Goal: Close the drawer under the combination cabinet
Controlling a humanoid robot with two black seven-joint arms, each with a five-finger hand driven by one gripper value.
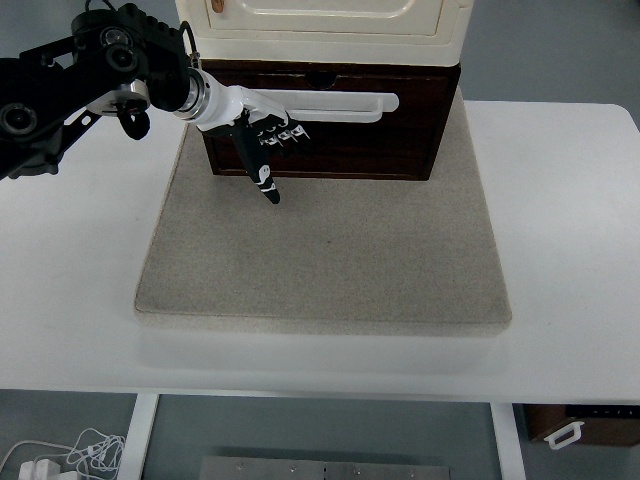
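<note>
The dark wooden drawer sits under the cream cabinet at the far edge of the beige mat, its front standing slightly forward of the cabinet body. The left hand rests against the left part of the drawer front beside the white handle (fingers open, one pointing down toward the mat), gripping nothing.
</note>
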